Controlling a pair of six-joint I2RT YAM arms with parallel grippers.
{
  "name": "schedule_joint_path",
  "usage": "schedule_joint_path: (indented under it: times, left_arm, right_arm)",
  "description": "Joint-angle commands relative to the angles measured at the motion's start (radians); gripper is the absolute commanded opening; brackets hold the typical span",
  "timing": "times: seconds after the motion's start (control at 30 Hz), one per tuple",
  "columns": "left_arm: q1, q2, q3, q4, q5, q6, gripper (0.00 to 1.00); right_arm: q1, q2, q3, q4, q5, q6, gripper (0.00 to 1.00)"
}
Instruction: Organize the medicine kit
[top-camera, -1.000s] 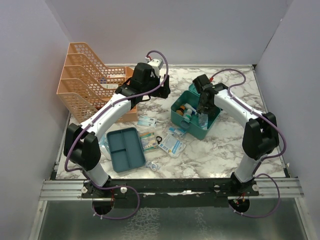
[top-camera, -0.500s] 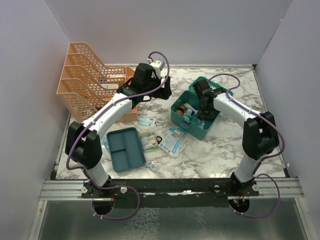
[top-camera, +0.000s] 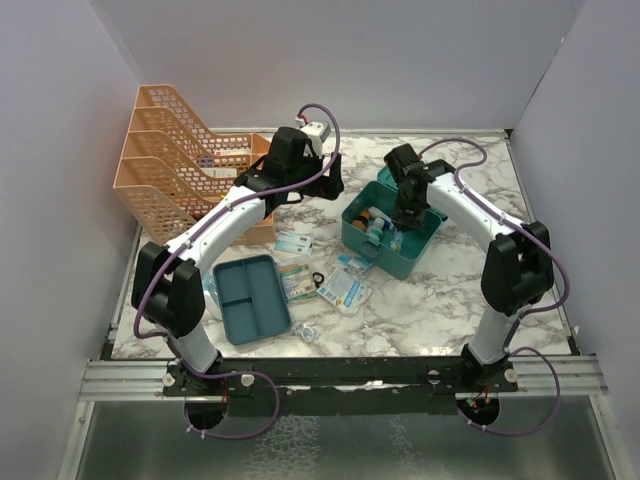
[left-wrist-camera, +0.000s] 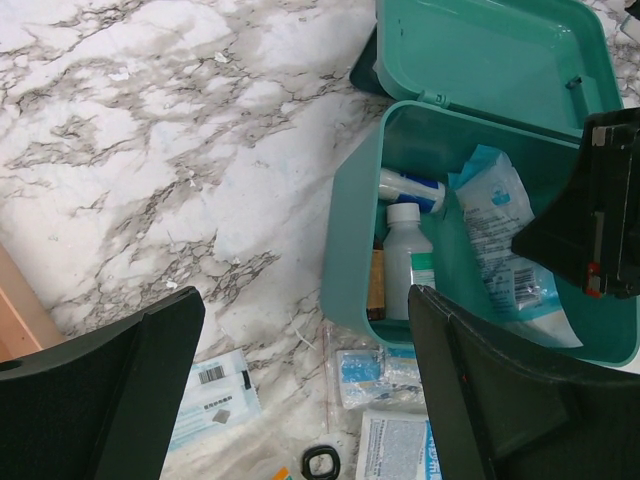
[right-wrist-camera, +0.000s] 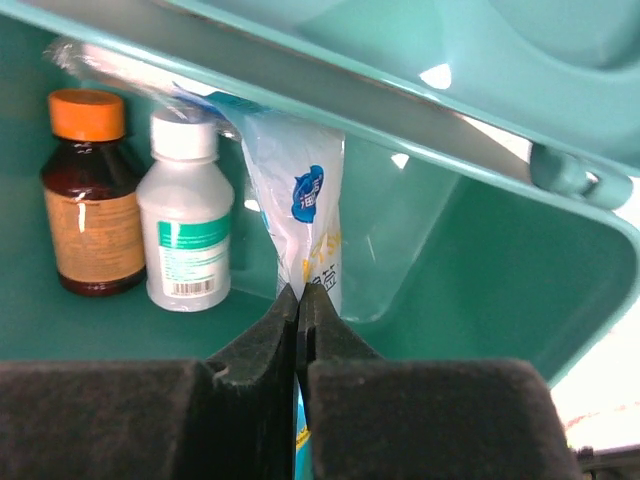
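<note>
The medicine kit (top-camera: 392, 262) is a teal box standing open right of centre, its lid (top-camera: 385, 178) laid back behind it. My right gripper (top-camera: 403, 218) reaches down into it and is shut on a white-and-blue plastic packet (right-wrist-camera: 300, 190). In the right wrist view the closed gripper (right-wrist-camera: 298, 300) pinches the packet around its middle. A brown bottle (right-wrist-camera: 85, 200) and a white bottle (right-wrist-camera: 185, 215) lie at the box's left end. My left gripper (left-wrist-camera: 305, 390) is open and empty, hovering over the table just left of the kit (left-wrist-camera: 350, 250).
An orange mesh rack (top-camera: 175, 160) stands at the back left. A flat teal divided tray (top-camera: 250, 298) lies at the front left. Loose packets (top-camera: 345, 285) and a black ring (top-camera: 318, 279) lie between the tray and the kit; another packet (left-wrist-camera: 215, 395) lies under my left gripper.
My right gripper has closed on the packet in the kit. The left arm has barely shifted.
</note>
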Motion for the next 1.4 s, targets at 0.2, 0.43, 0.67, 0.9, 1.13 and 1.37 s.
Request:
schedule_joint_path:
  times: [0.2,0.43,0.67,0.9,1.13,1.37]
  left_arm:
    - [0.005,0.010,0.028,0.012,0.021,0.006,0.86]
    - [0.005,-0.001,0.017,0.011,0.013,0.013,0.86]
    - [0.004,-0.008,0.012,0.011,0.004,0.019,0.86]
    - [0.005,-0.004,0.015,0.011,0.002,0.020,0.86]
    - [0.004,-0.001,0.018,0.012,0.003,0.022,0.86]
    - [0.005,-0.003,0.014,0.011,0.005,0.023,0.86]
  right_arm:
    - [-0.003,0.082,0.083,-0.312,0.204,0.273,0.01]
    - [-0.003,0.155,0.079,-0.273,0.249,0.311,0.01]
    - [-0.003,0.127,0.033,-0.096,0.159,0.260,0.27]
    - [-0.003,0.037,-0.001,-0.002,0.098,0.200,0.41]
    - [-0.003,-0.030,-0.023,0.089,0.067,0.128,0.41]
    - [-0.004,0.001,-0.027,0.103,0.006,0.115,0.38]
